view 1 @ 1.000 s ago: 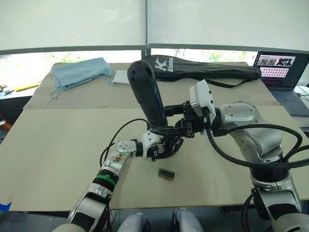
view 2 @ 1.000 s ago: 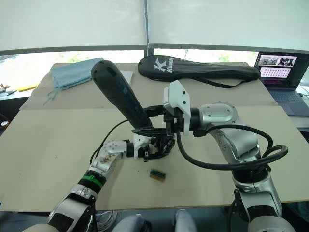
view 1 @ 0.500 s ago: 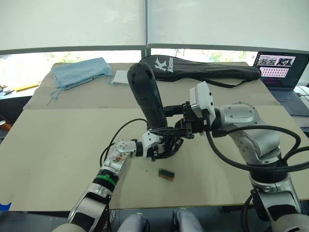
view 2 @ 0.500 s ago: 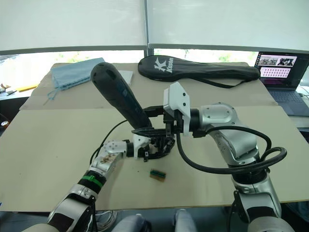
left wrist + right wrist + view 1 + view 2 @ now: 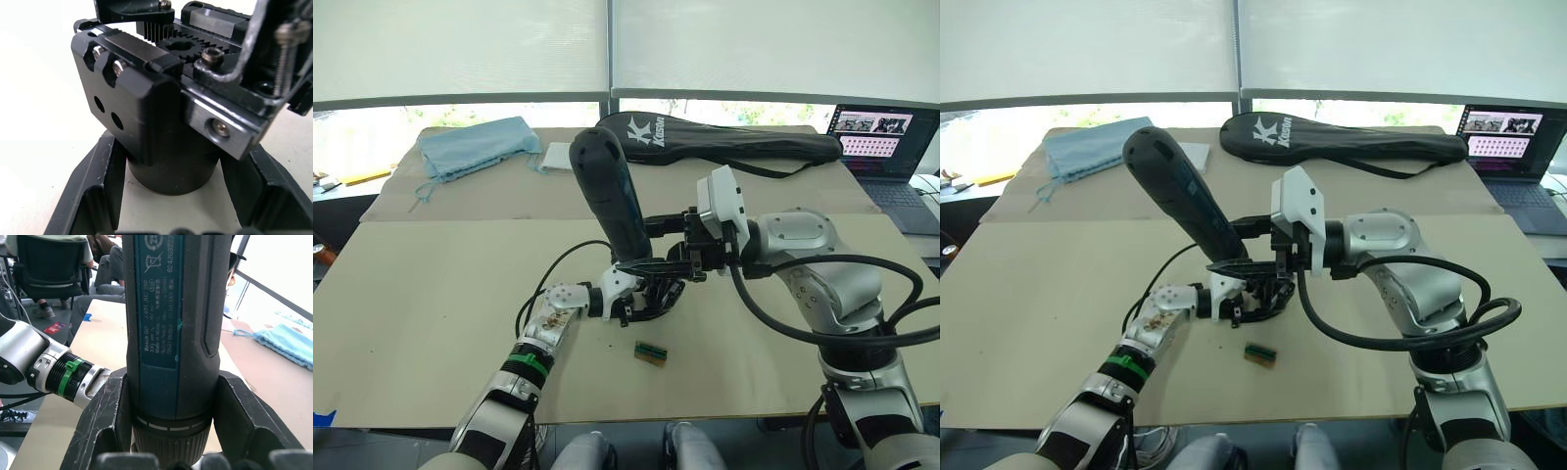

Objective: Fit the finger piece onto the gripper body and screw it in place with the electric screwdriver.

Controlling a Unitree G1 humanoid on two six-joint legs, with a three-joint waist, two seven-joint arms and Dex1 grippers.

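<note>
From the head views, one electric screwdriver (image 5: 610, 202), one gripper body (image 5: 651, 297) and one small green-topped block (image 5: 651, 351) lie within the scene. The screwdriver is a thick black cylinder with a rounded top, leaning away from the right gripper (image 5: 658, 243), whose two fingers are clamped on its lower shaft. Its tip points down at the gripper body, directly below the screwdriver. The left gripper (image 5: 641, 305) closes around the gripper body from the side. The green-topped block sits near the gripper body, apart from it. One long black racket bag (image 5: 715, 142), one blue cloth (image 5: 475, 145) and one laptop (image 5: 886, 147) lie well beyond the screwdriver.

The left wrist view shows the gripper body (image 5: 166, 103) as a black block with gear teeth, screw heads and a round motor end set between both fingers (image 5: 95, 191).

In the right wrist view, the screwdriver (image 5: 176, 338) fills the gap between both fingers (image 5: 105, 421), its dark teal label panel facing the camera.
</note>
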